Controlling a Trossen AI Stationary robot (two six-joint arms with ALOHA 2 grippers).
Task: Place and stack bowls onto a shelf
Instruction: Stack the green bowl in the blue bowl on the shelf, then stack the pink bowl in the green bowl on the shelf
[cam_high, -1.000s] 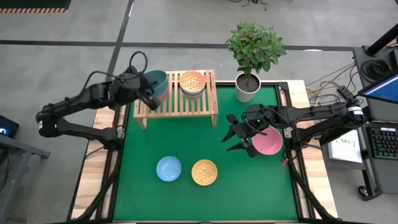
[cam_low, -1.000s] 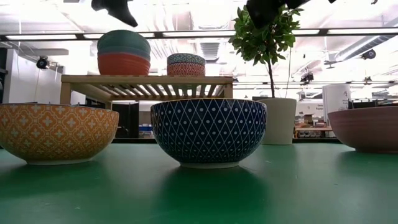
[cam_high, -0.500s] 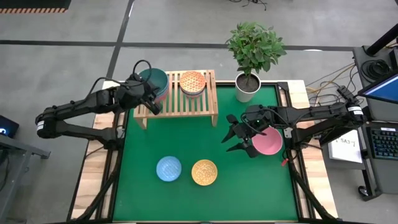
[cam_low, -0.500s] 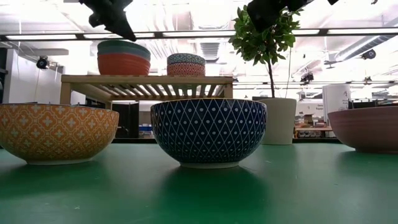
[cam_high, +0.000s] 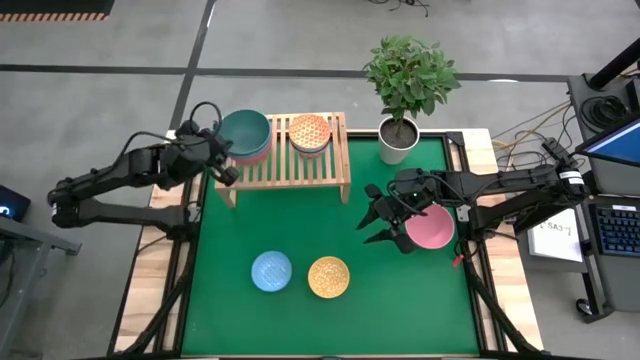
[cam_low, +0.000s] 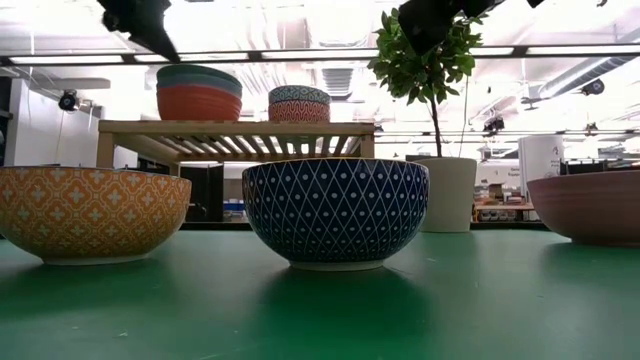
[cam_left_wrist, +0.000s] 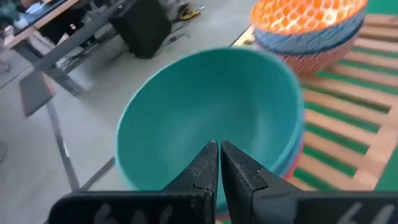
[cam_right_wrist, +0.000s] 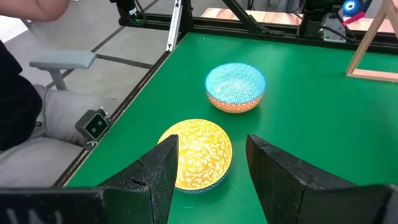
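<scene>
The shelf (cam_high: 285, 158) is seen at the back left of the green tabletop (cam_high: 400, 300), with a teal bowl (cam_high: 245, 130) stacked on a red one at its left end and an orange patterned bowl (cam_high: 309, 130) stacked on others beside it. The left end effector (cam_high: 226, 168) is held just off the shelf's left end with its fingers nearly closed on nothing (the teal bowl fills its wrist view). The right end effector (cam_high: 380, 222) is partly open beside the pink bowl (cam_high: 431, 229), while a light blue bowl (cam_high: 271, 270) and a yellow bowl (cam_high: 328, 277) are left side by side near the front.
</scene>
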